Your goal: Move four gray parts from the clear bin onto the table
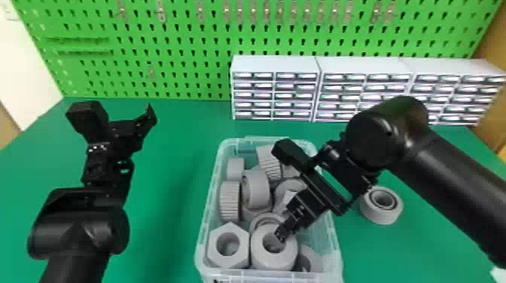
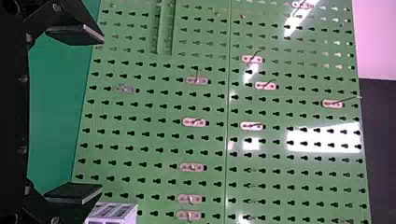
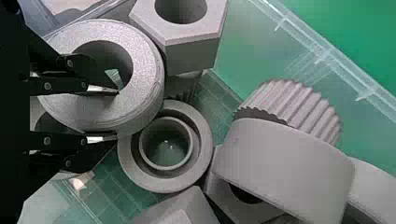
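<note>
Currently, one bin (image 1: 332, 241) on the table (image 1: 169, 177), stocked with mixed gray parts. Contents, near end of bin: one ring (image 1: 274, 259), wall pinched in the right gripper (image 1: 280, 234), fingers narrow, one inside the hole, one outside; one hex nut (image 1: 228, 246), just beside the ring, to its left. Further back in bin, left side: one ribbed part (image 1: 229, 202). Right of bin, on the table: one bearing (image 1: 380, 206), gray, hole upward, near the bin and apart from it. Left of bin: the left gripper (image 1: 126, 122), empty, fingers wide, above the table. Beyond bin: white drawers (image 1: 275, 90), standing before a green pegboard (image 1: 180, 49) with metal hooks.
</note>
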Action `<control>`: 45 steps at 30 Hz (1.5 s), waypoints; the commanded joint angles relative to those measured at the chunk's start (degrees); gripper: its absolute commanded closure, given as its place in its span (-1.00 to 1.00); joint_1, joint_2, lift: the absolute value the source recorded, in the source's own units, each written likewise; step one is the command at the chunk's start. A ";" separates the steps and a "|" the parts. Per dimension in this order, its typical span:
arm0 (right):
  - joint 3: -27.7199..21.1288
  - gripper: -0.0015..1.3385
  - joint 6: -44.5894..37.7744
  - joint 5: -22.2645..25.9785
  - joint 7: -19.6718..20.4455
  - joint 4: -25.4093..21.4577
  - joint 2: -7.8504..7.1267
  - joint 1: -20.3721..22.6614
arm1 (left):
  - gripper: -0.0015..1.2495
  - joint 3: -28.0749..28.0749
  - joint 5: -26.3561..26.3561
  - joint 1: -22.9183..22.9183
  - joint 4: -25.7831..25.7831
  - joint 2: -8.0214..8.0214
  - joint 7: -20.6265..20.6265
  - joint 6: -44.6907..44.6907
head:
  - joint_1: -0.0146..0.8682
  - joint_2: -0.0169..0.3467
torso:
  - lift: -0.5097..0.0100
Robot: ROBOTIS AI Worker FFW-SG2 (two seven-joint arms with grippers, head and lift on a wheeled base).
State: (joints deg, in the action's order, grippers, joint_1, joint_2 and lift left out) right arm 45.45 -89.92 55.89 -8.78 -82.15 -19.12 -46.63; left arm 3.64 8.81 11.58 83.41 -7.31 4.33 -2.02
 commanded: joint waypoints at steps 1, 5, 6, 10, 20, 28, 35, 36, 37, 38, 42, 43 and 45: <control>-2.30 0.48 -0.16 -0.60 0.00 -0.91 -0.13 0.75 | -0.74 -1.53 0.33 -0.77 -0.09 0.01 0.59 0.00 | 0.60 -0.51 | 0.76; -3.44 0.48 -0.16 -1.31 0.00 -1.26 -0.22 1.37 | -0.74 -2.58 1.30 -1.56 -0.44 0.01 1.20 0.09 | 0.60 -0.51 | 0.76; -3.62 0.48 -0.16 -1.39 0.00 -1.35 -0.13 1.46 | -0.74 -2.67 1.30 -1.64 -0.44 0.01 1.20 0.09 | 0.60 -0.51 | 0.76; -4.23 0.48 -0.16 -1.83 0.00 -1.61 -0.22 1.46 | -0.74 -2.76 1.30 -1.73 -0.44 0.01 1.20 0.09 | 0.60 -0.51 | 0.76; -6.87 0.48 -0.16 -3.77 0.00 -2.05 -0.39 1.28 | -0.74 -2.85 1.30 -1.73 -0.44 -0.08 1.20 0.09 | 0.60 -0.51 | 0.76; -10.12 0.48 -0.16 -5.79 0.00 -2.05 0.13 1.37 | -0.74 -3.46 1.38 -1.91 -0.70 -0.08 1.20 0.09 | 0.60 -0.51 | 0.76; -13.20 0.48 -0.16 -7.28 0.00 -2.58 0.66 1.37 | -0.74 -3.81 1.38 -1.73 -0.97 -0.08 1.20 0.09 | 0.60 -0.51 | 0.76; -13.90 0.49 -0.16 -7.72 0.00 -2.75 0.84 1.28 | -0.74 -3.81 1.38 -1.82 -0.97 -0.08 1.29 0.09 | 0.60 -0.51 | 0.76; -14.34 0.49 -0.16 -7.99 0.00 -2.84 0.92 1.19 | -0.74 -3.81 1.38 -1.82 -0.97 -0.08 1.29 0.09 | 0.60 -0.51 | 0.76; -14.87 0.49 -0.16 -8.34 0.00 -2.93 1.01 1.19 | -0.74 -3.81 1.38 -1.82 -0.97 -0.08 1.29 0.09 | 0.60 -0.51 | 0.76; -17.59 0.49 -0.16 -10.27 0.00 -3.46 1.45 1.19 | -0.74 -3.64 1.47 -2.00 -0.97 -0.08 1.29 0.09 | 0.60 -0.51 | 0.76; -18.03 0.49 -0.16 -10.71 0.00 -3.55 1.45 1.19 | -0.74 -3.55 1.56 -2.08 -0.97 -0.08 1.29 0.09 | 0.60 -0.51 | 0.76; -19.52 0.49 -0.16 -11.50 0.00 -3.63 1.54 1.28 | -0.74 -3.46 1.65 -2.26 -0.97 -0.08 1.29 0.09 | 0.60 -0.51 | 0.76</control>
State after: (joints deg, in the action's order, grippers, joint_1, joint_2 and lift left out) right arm 28.53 -90.00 46.06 -8.79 -85.46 -17.78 -45.47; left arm -0.05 10.32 9.67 82.44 -7.38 5.63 -1.93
